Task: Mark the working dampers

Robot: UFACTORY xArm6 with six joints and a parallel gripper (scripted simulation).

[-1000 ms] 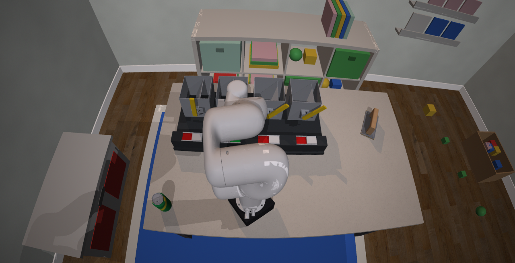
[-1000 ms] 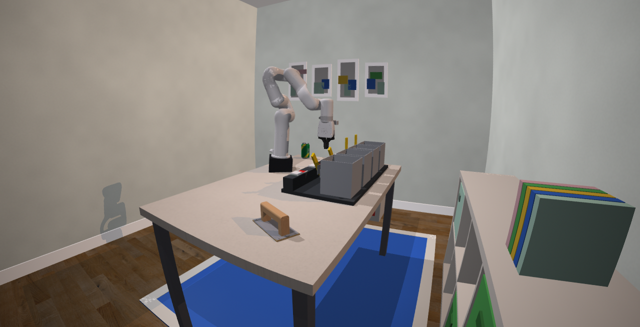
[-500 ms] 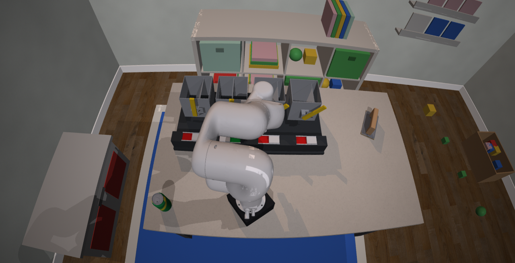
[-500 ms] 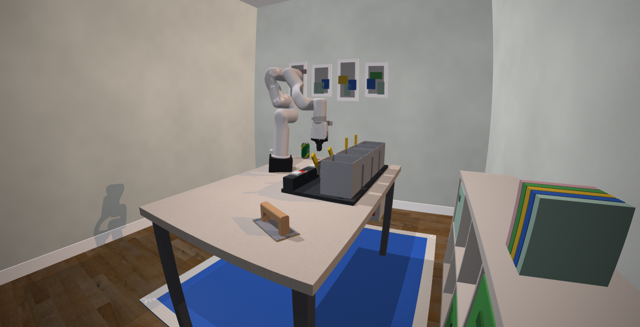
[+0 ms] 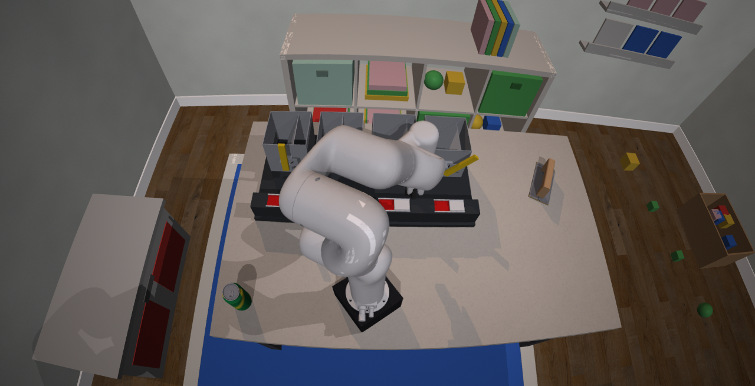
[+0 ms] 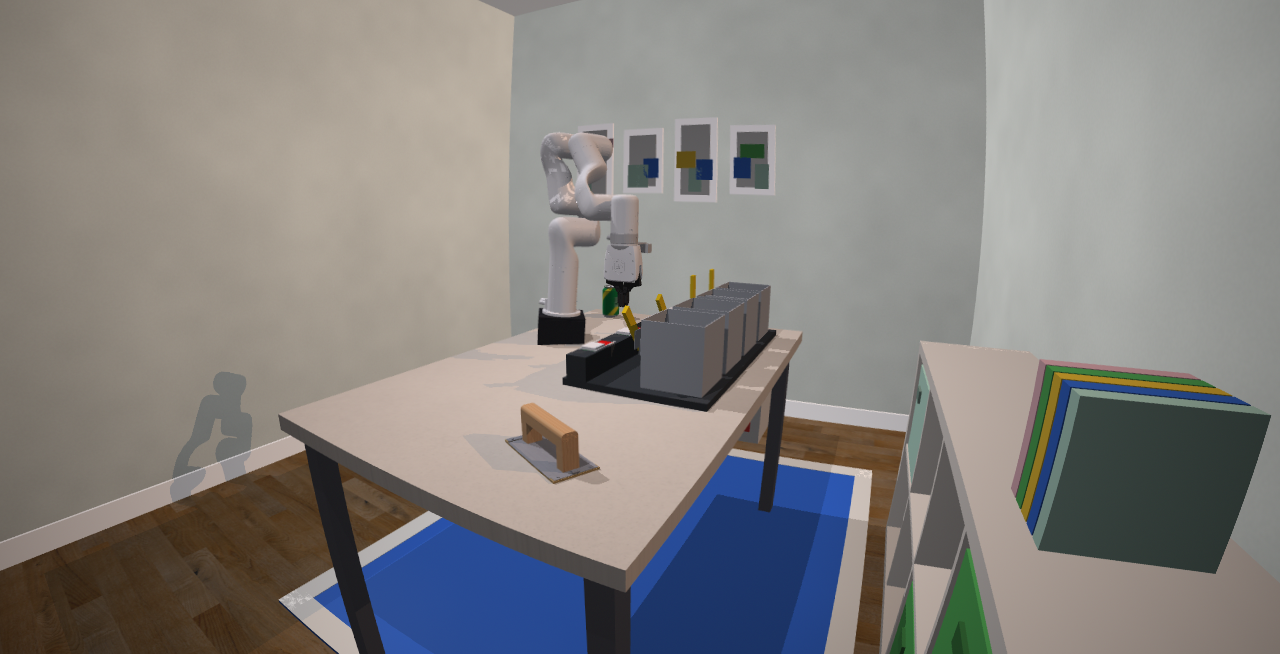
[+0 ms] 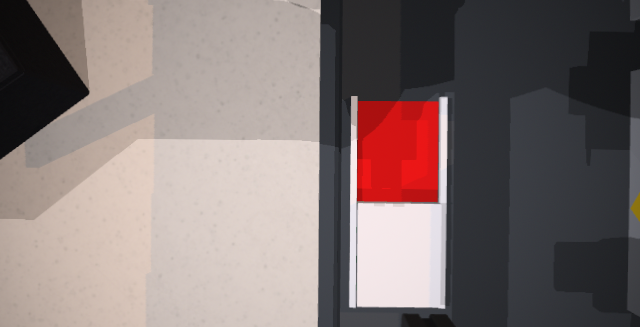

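The gripper [image 6: 623, 286] hangs with its jaws closed on nothing above the third slider [image 7: 398, 202] from the left, in the black tray [image 5: 469, 219] on the surface [image 5: 528, 278]. Its white cover [image 7: 398, 254] hides the green half; red shows. The cover looks light, stiff and low in its track, so a push on its end edge should suit it better than pinching.
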